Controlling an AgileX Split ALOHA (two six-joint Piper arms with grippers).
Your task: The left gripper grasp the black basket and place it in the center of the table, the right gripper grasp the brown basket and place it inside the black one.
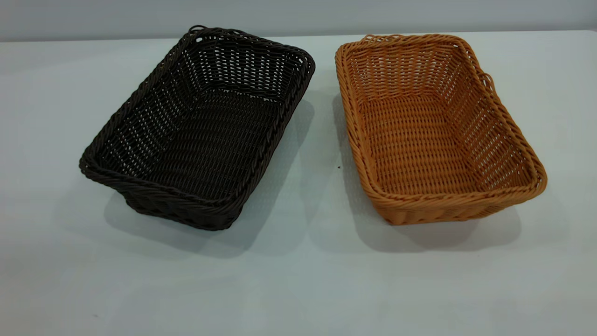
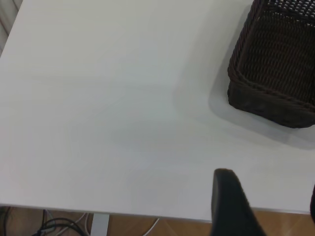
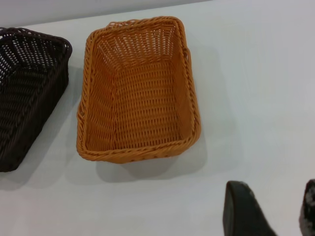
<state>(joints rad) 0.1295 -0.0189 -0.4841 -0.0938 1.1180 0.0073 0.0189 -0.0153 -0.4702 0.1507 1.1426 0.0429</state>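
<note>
The black basket (image 1: 200,130) sits upright on the white table (image 1: 298,280), left of the middle and turned at an angle. Beside it to the right, a small gap apart, stands the brown basket (image 1: 433,135). Both are empty. Neither gripper appears in the exterior view. In the left wrist view my left gripper (image 2: 269,183) is open over the table's edge, well short of the black basket (image 2: 275,73). In the right wrist view my right gripper (image 3: 273,186) is open above bare table, away from the brown basket (image 3: 138,93), with the black basket (image 3: 29,93) beyond it.
The table edge (image 2: 98,209) shows in the left wrist view, with cables and a table leg below. A grey wall (image 1: 298,14) runs behind the table.
</note>
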